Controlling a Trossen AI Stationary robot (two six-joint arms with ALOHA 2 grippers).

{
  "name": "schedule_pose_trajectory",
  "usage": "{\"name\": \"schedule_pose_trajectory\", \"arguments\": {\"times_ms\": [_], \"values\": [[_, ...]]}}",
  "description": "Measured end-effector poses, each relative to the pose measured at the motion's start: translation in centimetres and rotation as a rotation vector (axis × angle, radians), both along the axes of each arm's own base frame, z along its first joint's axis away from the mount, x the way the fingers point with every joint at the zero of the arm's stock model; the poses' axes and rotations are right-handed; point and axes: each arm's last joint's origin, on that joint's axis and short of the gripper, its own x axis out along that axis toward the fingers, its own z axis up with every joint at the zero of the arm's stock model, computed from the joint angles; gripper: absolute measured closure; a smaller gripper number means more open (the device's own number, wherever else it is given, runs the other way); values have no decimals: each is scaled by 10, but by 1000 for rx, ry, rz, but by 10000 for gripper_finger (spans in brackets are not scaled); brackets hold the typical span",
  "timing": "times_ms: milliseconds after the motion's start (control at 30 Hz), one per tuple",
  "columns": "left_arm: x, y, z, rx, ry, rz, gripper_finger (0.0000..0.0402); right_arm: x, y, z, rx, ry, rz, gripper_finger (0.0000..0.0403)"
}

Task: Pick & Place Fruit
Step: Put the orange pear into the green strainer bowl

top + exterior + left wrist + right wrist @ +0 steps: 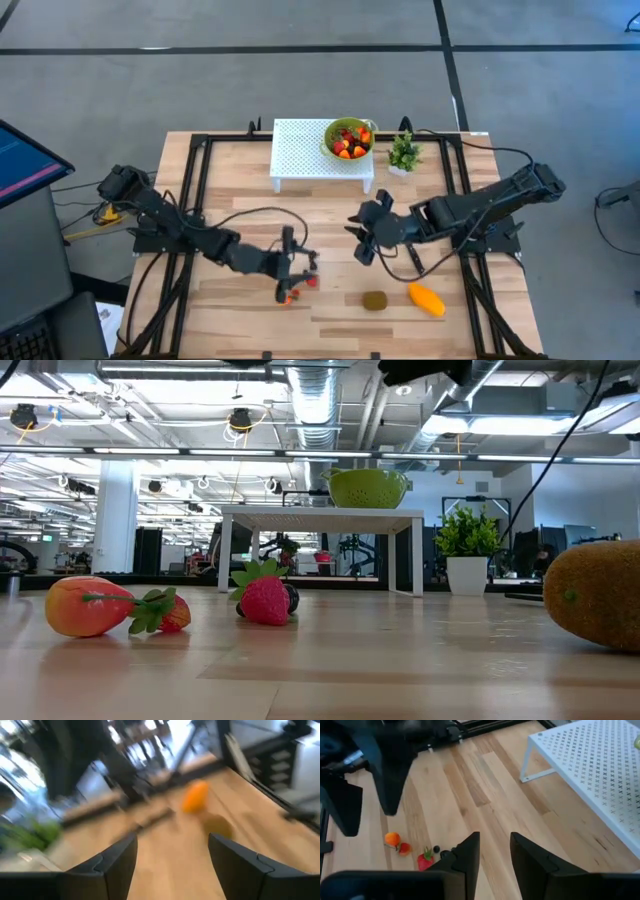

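Note:
Small fruit lies on the wooden table near its front: an orange piece (85, 607), a small red one (172, 612), a strawberry (265, 601) and a dark berry (291, 597). A brown kiwi (375, 300) and an orange mango (427, 298) lie to their right. My left gripper (292, 262) hovers by the small fruit (290, 295), open and empty (172, 847). My right gripper (365, 238) hangs over the table's middle, its fingers a narrow gap apart with nothing between them (495, 847). A green bowl (348, 138) of fruit stands on a white perforated stand (300, 155).
A small potted plant (403, 153) stands right of the white stand at the far edge. Black frame rails (190, 200) run along both sides of the table, and cables (420, 265) trail from the right arm near the mango. Bare wood lies between the stand and the fruit.

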Motion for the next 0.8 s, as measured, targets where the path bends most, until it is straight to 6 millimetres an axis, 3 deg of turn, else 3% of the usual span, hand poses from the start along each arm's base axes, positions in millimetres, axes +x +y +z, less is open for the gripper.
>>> {"name": "schedule_pose_trajectory", "arguments": {"times_ms": [200,333,533,633,800], "values": [[-16,-19,-18,-248,207,-63,165,-3,8,1,-36,-15,-13,301],[-23,-20,-29,-441,394,-71,165,-3,6,1,-48,-19,-32,301],[-34,-17,-44,-475,619,-63,165,-1,-1,0,-56,-15,-50,301],[-37,-9,-45,-429,666,-41,165,1,-4,0,-68,-10,-54,301],[-34,24,-19,-457,562,20,165,2,-11,0,-70,-7,-75,301]]}}
